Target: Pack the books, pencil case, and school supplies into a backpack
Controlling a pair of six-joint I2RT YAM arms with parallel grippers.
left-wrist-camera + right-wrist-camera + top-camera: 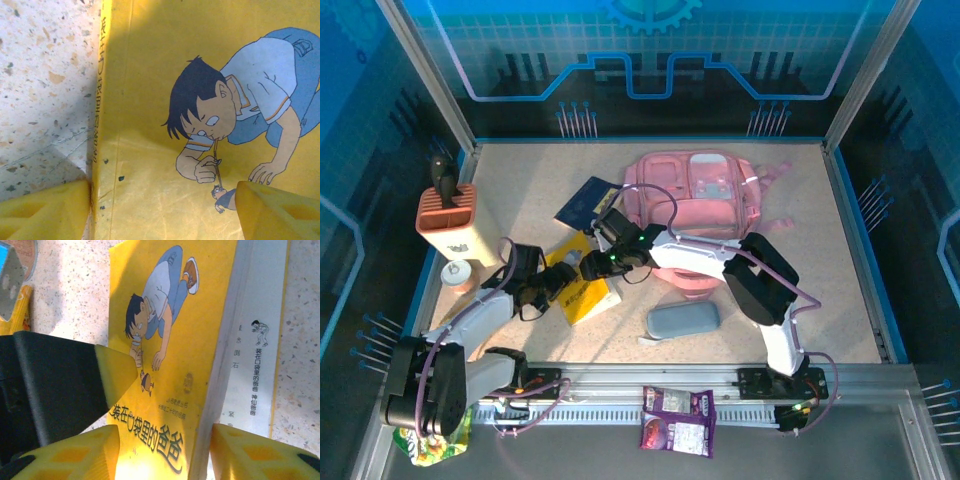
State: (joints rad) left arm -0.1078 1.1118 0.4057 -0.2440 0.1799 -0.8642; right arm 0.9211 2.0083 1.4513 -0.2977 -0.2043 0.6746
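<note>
The yellow book (pixel 588 296) with the cartoon child cover lies partly open left of centre. My left gripper (pixel 563 284) hangs open over it, one finger (pixel 45 212) off the spine side and the other over the cover (pixel 150 100). My right gripper (pixel 165 455) is open too, its fingers on either side of the book's page edge (pixel 220 365). A left fingertip (pixel 117 372) rests on the cover. The navy book (pixel 585 204) lies beside the pink backpack (pixel 695 195). The grey-blue pencil case (pixel 682 320) lies at the front. The school supplies are out of view.
An orange-and-cream holder (pixel 448 218) and a small round pot (pixel 455 274) stand at the left. A purple snack packet (pixel 677 418) lies on the front rail and a green snack bag (pixel 430 447) by the left base. Bare table stretches right of the backpack.
</note>
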